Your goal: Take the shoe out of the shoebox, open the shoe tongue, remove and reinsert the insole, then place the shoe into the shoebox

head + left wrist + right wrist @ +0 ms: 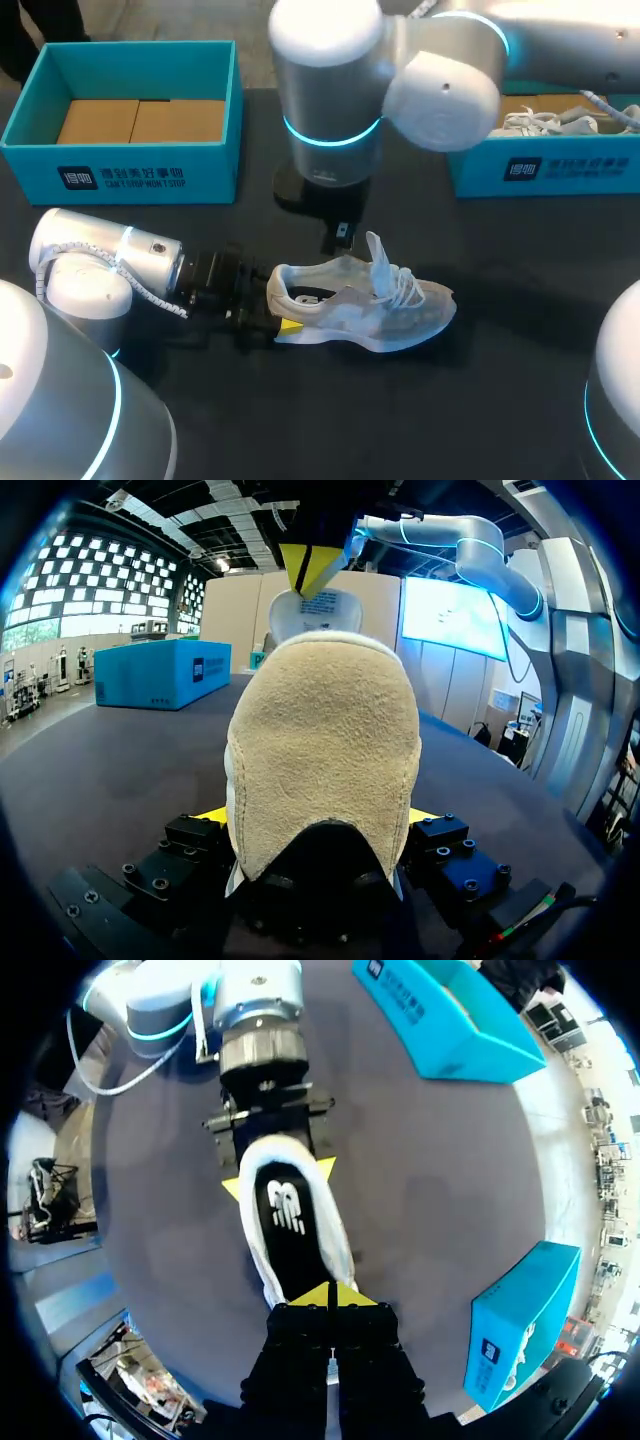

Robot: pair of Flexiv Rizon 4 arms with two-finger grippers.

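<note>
The white mesh sport shoe (370,312) stands on its sole on the dark table (480,400), out of the box, with its toe to the right. The left gripper (278,318) clamps the heel from both sides. The right gripper (330,1296) is shut and empty near the white tongue (377,252), which stands upright. The tongue-opening step seems in hand. Next, I think, the black insole (290,1230) must be grasped and drawn out.

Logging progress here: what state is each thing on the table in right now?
shoe: on table, sole down.
tongue: pulled up.
insole: inside shoe.
left hand: shut on shoe.
right hand: shut, empty.
left box: open, no shoe.
right box: open, second shoe inside.
</note>
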